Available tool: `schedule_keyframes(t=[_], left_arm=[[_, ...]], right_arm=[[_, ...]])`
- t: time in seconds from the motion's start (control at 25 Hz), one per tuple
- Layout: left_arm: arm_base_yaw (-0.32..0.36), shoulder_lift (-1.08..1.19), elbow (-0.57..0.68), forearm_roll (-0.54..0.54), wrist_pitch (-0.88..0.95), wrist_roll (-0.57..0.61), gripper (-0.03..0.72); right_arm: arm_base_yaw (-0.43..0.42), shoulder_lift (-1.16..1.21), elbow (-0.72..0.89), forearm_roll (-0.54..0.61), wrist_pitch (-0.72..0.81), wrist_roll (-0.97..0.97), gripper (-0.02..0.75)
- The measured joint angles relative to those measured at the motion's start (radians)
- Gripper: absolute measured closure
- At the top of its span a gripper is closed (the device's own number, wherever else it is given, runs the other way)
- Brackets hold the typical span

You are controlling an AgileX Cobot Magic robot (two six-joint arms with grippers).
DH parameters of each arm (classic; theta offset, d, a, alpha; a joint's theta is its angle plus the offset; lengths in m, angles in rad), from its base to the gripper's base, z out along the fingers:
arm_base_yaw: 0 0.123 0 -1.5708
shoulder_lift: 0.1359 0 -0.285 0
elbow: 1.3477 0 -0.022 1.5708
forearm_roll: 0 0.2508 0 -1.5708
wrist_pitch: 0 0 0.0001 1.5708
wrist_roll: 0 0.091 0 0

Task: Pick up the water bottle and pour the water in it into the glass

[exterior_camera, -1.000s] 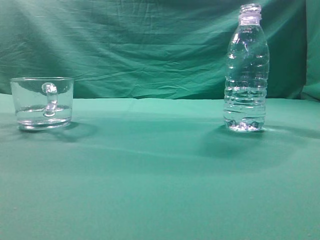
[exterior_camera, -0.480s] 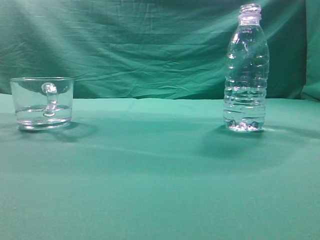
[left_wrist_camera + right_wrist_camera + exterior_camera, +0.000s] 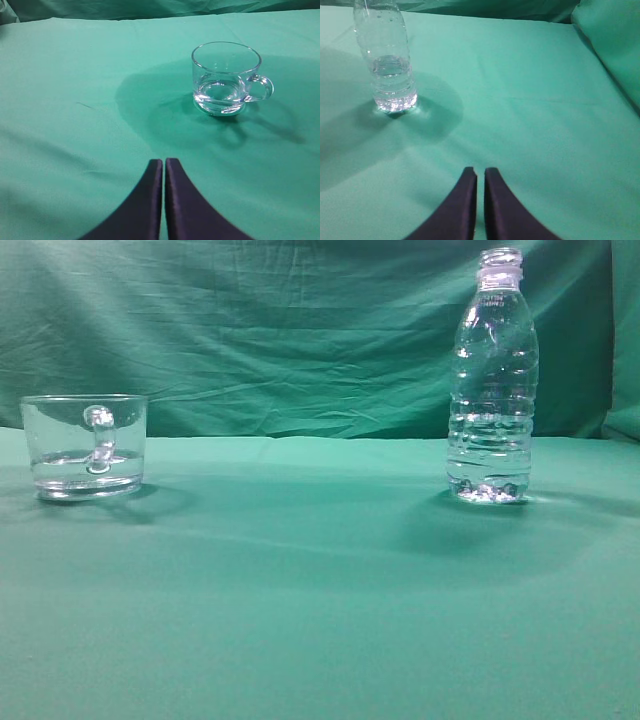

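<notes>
The bottle [image 3: 492,380] stands upright and uncapped on the green cloth [image 3: 320,590], at the right of the exterior view, with the glass [image 3: 84,445] well apart from it at the far left. Neither arm shows in that view; only the wrist cameras show the grippers.

In the left wrist view the left gripper [image 3: 163,167] has its two dark fingers pressed almost together, with only a thin slit between them, and nothing is held. The glass [image 3: 226,78] sits ahead of the fingertips and off to their right, well clear of them, its looped handle pointing right. This view looks down into the glass and shows a shallow pool of water [image 3: 220,92] at the bottom, which the exterior view shows only as a thin band above the thick base.

In the right wrist view the right gripper [image 3: 480,175] is likewise nearly closed, a narrow gap between the fingers, gripping nothing. The bottle [image 3: 386,60] stands ahead of the fingertips and well to their left, its top cut off by the frame edge. Here the water [image 3: 391,67] line in its ribbed lower body is plain to see.
</notes>
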Motion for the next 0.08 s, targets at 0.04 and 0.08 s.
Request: schedule_keyframes(t=[0.04, 0.08], left_arm=[[0.000, 0.000, 0.000, 0.000, 0.000, 0.000, 0.688], [0.000, 0.000, 0.000, 0.000, 0.000, 0.000, 0.688]], right_arm=[[0.000, 0.000, 0.000, 0.000, 0.000, 0.000, 0.689], [0.000, 0.000, 0.000, 0.000, 0.000, 0.000, 0.689]])
